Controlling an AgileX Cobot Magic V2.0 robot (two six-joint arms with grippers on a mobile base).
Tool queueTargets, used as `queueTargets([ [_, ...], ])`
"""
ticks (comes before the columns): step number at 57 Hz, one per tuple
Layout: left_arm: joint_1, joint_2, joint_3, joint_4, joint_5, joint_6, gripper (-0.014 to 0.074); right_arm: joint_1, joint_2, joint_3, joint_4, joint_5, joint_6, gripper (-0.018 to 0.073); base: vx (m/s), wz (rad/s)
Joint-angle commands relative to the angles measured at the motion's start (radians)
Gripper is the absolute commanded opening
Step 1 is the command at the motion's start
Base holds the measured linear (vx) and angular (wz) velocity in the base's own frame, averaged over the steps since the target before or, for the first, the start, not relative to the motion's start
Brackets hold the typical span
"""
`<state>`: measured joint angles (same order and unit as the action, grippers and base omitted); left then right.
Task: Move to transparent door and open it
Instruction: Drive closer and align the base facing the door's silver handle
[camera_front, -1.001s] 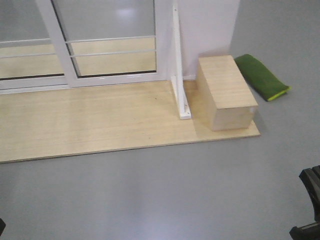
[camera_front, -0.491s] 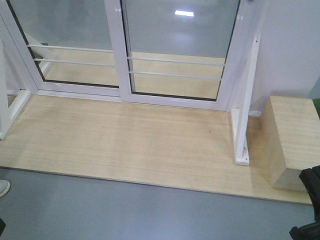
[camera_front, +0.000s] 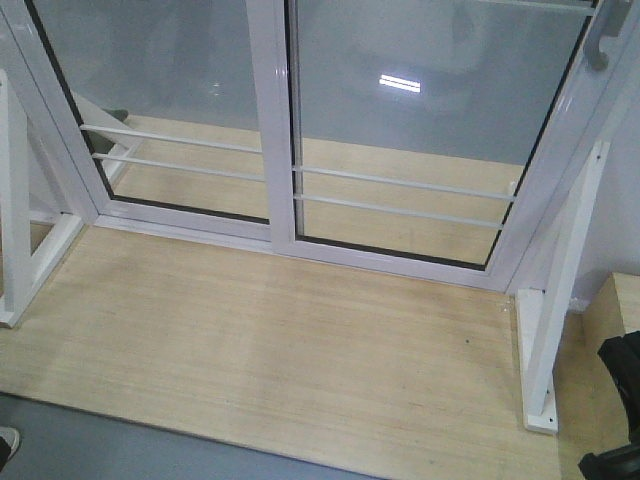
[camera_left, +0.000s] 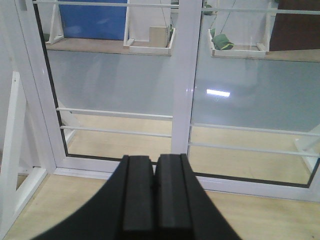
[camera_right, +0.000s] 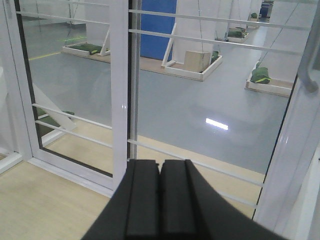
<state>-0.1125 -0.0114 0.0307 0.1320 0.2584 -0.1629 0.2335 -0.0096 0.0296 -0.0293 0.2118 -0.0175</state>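
Platform of pale wood (camera_front: 280, 350) fills the lower front view, with 2 glass panels standing along its far edge. Transparent door (camera_front: 430, 130) is the right-hand one: white frame, 2 thin horizontal bars low across the glass, curved grey handle (camera_front: 600, 42) on its right stile, at the top corner of the view. Barred panel (camera_front: 170, 100) without a handle sits left of it, the 2 meeting at the centre stile. White slanted post (camera_front: 560, 290) stands just right of the door, foot on the platform; wooden box (camera_front: 615, 305) lies beyond it at the picture edge. Left gripper (camera_left: 154, 165) — fingers pressed together, nothing between them, pointed at the centre stile and well short of it. Right gripper (camera_right: 160, 167) — likewise clamped on nothing, facing the door glass, handle up to its right, no contact.
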Motion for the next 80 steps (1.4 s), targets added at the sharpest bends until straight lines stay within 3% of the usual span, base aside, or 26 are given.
queueTargets([
  [1, -0.006, -0.014, 0.01, 0.0, -0.081, -0.001, 0.0, -0.005, -0.013, 0.004, -0.005, -0.082, -0.001, -0.0001, 0.46, 0.01],
  [35, -0.006, -0.014, 0.01, 0.0, -0.081, -0.001, 0.0, -0.005, -0.013, 0.003, -0.005, -0.085, -0.001, -0.0001, 0.39, -0.21],
  [80, -0.006, -0.014, 0.01, 0.0, -0.081, -0.001, 0.0, -0.005, -0.013, 0.003, -0.004, -0.085, -0.001, -0.0001, 0.16, -0.15],
])
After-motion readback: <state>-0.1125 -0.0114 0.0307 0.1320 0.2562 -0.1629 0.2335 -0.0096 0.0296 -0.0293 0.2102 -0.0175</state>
